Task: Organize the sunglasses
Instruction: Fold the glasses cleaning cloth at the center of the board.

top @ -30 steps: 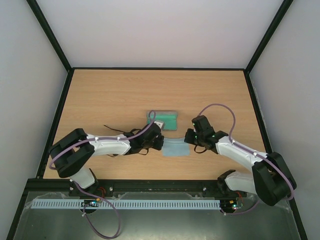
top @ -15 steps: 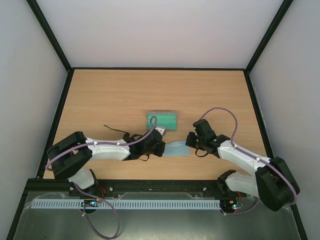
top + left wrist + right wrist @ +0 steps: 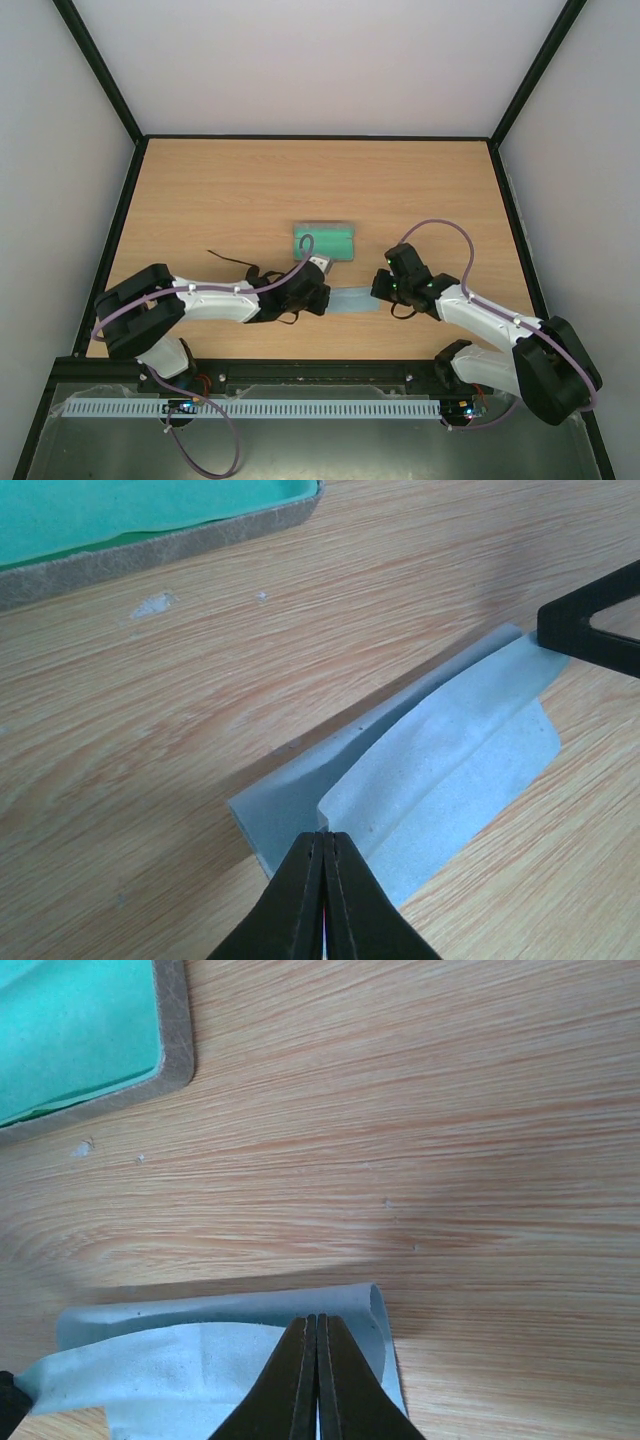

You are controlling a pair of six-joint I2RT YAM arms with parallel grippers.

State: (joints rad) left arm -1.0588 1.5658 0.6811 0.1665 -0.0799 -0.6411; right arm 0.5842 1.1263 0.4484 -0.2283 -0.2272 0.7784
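Observation:
The sunglasses (image 3: 226, 259) lie left of centre, mostly hidden under my left forearm; only thin dark wire parts show in the top view. A light blue cloth (image 3: 352, 300) lies folded over itself into a narrow strip between the two grippers. My left gripper (image 3: 326, 835) is shut on the upper layer's corner of the cloth (image 3: 450, 750). My right gripper (image 3: 317, 1318) is shut on the folded-over edge at the other end of the cloth (image 3: 200, 1360). The open grey case (image 3: 322, 241) with green lining sits just beyond the cloth.
The case's grey rim (image 3: 150, 555) fills the top left of the left wrist view, and the rim (image 3: 175, 1030) shows again in the right wrist view. Black frame rails border the table (image 3: 300, 175). White walls stand behind and at both sides.
Both grippers have drawn toward the near edge with the cloth, folding it from a wider piece into a narrow strip. The case now shows more fully beyond the left gripper.

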